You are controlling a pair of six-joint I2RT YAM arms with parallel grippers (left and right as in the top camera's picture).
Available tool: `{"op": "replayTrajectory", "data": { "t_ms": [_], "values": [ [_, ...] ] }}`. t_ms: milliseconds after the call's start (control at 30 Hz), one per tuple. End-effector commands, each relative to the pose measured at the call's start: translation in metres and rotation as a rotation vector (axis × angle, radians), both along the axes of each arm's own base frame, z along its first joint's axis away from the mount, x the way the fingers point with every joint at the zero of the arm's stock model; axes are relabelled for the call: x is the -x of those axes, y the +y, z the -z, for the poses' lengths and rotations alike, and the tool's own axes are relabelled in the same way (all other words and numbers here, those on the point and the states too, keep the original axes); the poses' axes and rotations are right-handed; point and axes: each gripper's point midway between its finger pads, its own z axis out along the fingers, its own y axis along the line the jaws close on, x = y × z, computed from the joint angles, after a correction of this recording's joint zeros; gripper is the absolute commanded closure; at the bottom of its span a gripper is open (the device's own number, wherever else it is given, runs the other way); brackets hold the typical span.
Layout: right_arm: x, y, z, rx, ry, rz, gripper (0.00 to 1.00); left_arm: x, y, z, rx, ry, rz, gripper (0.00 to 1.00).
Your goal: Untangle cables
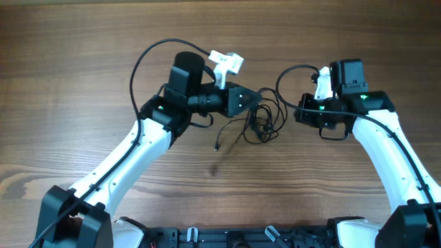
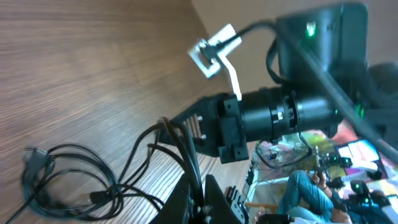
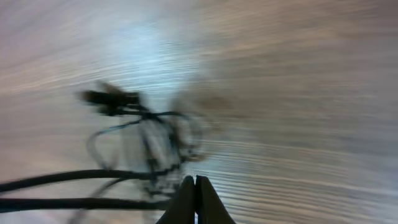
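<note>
The cables (image 1: pixel 263 121) are thin black cords in a small tangle hanging above the wooden table between my two grippers. One loose plug end (image 1: pixel 217 147) lies lower left of the tangle. My left gripper (image 1: pixel 252 100) is shut on a couple of cable strands; in the left wrist view the strands run up out of the jaws (image 2: pixel 200 200), and the rest of the tangle (image 2: pixel 62 180) lies to the left. My right gripper (image 1: pixel 301 110) is at the tangle's right edge. In the blurred right wrist view its jaws (image 3: pixel 194 186) are pressed together just short of the tangle (image 3: pixel 155 140); I see no strand between them.
Each arm's own thicker black cable (image 1: pixel 282 76) loops above its wrist to a white connector (image 1: pixel 227 63). The right arm's wrist (image 2: pixel 280 115) fills the upper right of the left wrist view. A wooden tabletop (image 1: pixel 83 55) is below the tangle.
</note>
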Motion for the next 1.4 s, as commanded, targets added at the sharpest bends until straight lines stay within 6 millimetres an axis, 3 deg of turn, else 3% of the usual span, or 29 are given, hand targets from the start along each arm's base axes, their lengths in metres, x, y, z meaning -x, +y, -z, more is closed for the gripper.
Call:
{"op": "replayTrajectory", "data": {
  "t_ms": [0,100,167,233,400,767,933,1033,1167,1367],
  "values": [
    [0.009,-0.018,0.027,0.084,0.075,0.104,0.96,-0.006,0.018,-0.006,0.007,0.022,-0.026,0.96],
    [0.013,0.006,0.023,-0.042,0.064,-0.001,0.87,-0.006,0.025,-0.003,0.006,0.057,-0.028,0.96],
    [0.013,0.033,0.009,-0.174,-0.002,-0.161,0.66,-0.001,0.023,-0.009,0.036,0.052,0.012,0.96],
    [0.011,0.043,0.0,-0.24,-0.032,-0.201,0.55,-0.001,0.022,-0.011,0.045,0.041,0.018,0.96],
    [-0.005,0.054,-0.014,-0.317,-0.102,-0.189,0.51,-0.001,0.022,-0.011,0.04,0.016,0.026,0.96],
    [0.004,0.104,-0.027,-0.332,-0.24,-0.466,0.38,0.004,0.019,-0.018,0.07,0.008,0.069,0.96],
    [-0.01,0.058,0.005,-0.04,-0.177,-0.289,0.36,-0.002,0.028,-0.009,0.027,-0.023,0.046,0.96],
    [-0.003,0.069,-0.002,-0.099,-0.198,-0.372,0.31,-0.016,0.045,0.013,-0.067,0.022,-0.069,0.96],
    [0.006,0.089,-0.026,-0.207,-0.284,-0.511,0.27,-0.02,0.051,0.013,-0.068,0.024,-0.086,0.96],
    [0.009,0.089,-0.052,-0.189,-0.393,-0.56,0.26,-0.029,0.061,0.015,-0.081,0.023,-0.129,0.96]
  ]
}}
